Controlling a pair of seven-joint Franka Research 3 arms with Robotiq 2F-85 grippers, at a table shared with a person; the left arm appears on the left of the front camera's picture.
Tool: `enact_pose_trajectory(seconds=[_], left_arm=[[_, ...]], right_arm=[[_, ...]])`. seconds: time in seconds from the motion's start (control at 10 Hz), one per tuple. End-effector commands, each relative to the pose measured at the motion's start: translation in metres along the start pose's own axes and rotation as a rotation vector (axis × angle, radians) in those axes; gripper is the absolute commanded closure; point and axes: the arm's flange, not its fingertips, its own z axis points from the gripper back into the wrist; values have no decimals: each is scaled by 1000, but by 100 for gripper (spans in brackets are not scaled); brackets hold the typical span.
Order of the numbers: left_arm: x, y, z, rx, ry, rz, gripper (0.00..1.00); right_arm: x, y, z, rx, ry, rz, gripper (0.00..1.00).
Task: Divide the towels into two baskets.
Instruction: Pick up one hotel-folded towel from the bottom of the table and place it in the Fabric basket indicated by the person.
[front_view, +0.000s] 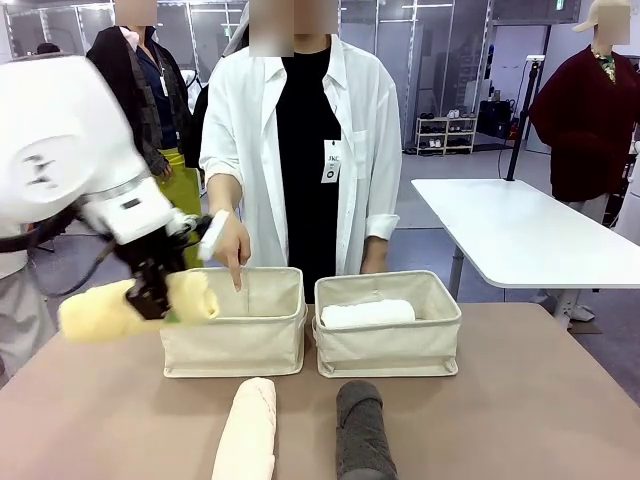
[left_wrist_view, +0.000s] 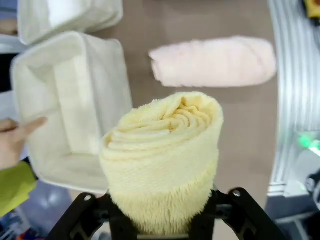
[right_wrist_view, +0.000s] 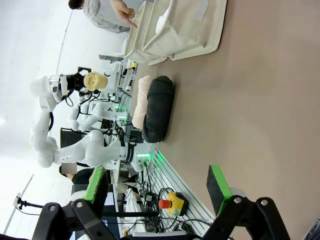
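At the near edge of the bench (front_view: 520, 400) lie two rolls side by side, close but apart: the cream towel (front_view: 248, 430) on the left and the dark grey towel (front_view: 362, 430) on the right, both pointing away from the robot. The right gripper (right_wrist_view: 157, 185) hangs low over the bench with its green-padded fingers spread wide and nothing between them.

Farther in and to the left, the left gripper (front_view: 150, 290) is clamped tight on the yellow towel (front_view: 100, 310). It holds the roll level in the air, just left of the left basket (front_view: 235, 340) and about as high as its rim. In the left wrist view the fingers press in on both sides of the roll, and its spiral end faces the camera.

Beyond stand the two baskets, not quite touching. The right basket (front_view: 390, 350) holds the white towel (front_view: 367, 313), lying flat. At the far side, the person's hand (front_view: 232, 245) points a finger down into the left basket.
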Motion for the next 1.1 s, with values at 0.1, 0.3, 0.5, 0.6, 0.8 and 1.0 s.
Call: enact_pose_trajectory(seconds=[0.1,0.3,0.5,0.6,0.8,1.0], left_arm=[[26,91,-21,-22,113,-47,63],[44,138,-39,-20,115,-110,63],[50,180,-74,-15,118,-111,63],[50,193,-89,-28,112,-105,63],[51,207,-116,-42,126,-94,63],[50,218,-143,-44,156,-91,60]], right_arm=[[-3,2,1,4,2,21,0],[-3,2,1,4,2,21,0],[-3,2,1,4,2,21,0],[-3,2,1,4,2,21,0],[-3,2,1,4,2,21,0],[-3,2,1,4,2,21,0]])
